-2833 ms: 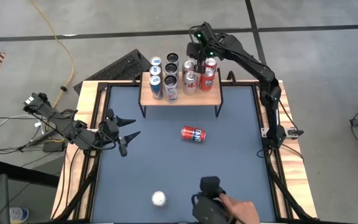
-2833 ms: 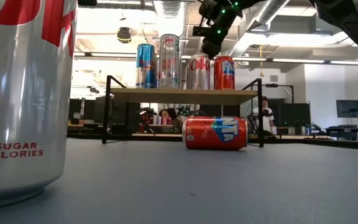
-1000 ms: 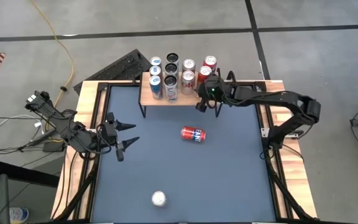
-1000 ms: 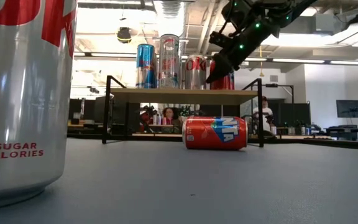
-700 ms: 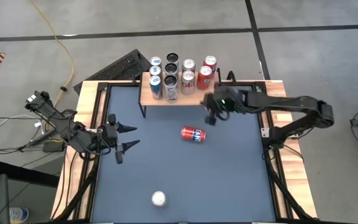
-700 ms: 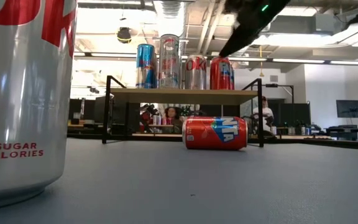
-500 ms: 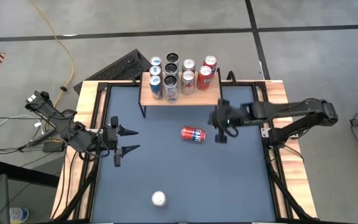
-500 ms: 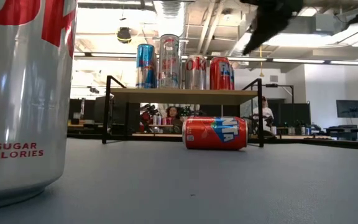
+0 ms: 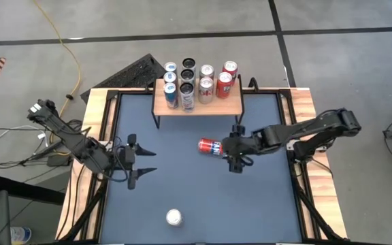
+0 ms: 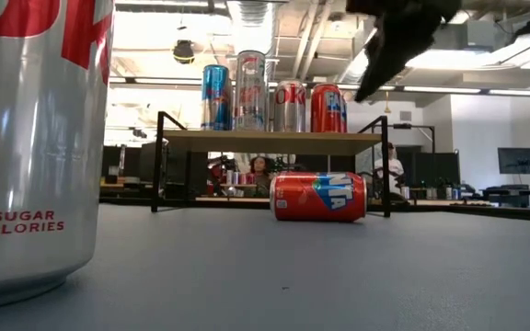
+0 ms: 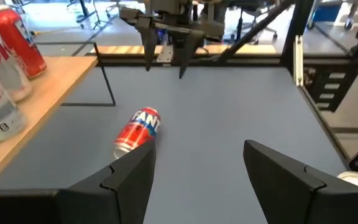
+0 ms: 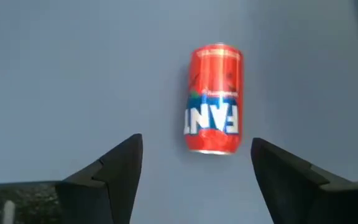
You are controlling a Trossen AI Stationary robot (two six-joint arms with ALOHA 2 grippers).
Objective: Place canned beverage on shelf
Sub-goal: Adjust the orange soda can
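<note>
One red can (image 9: 211, 146) lies on its side in front of your shelf (image 9: 197, 103); your right end effector (image 9: 233, 155), fingers spread, hovers just beside it, your left end effector (image 9: 141, 162) spread too.

- The right arm reaches in from the right edge toward the middle of the high view; the right gripper (image 9: 235, 154) is there with its fingers (image 12: 120, 163) spread apart and nothing between them.
- The left arm comes in from the left edge; the left gripper (image 9: 139, 155) is at the lower left of the centre, its fingers (image 11: 132, 173) apart and holding nothing.
</note>
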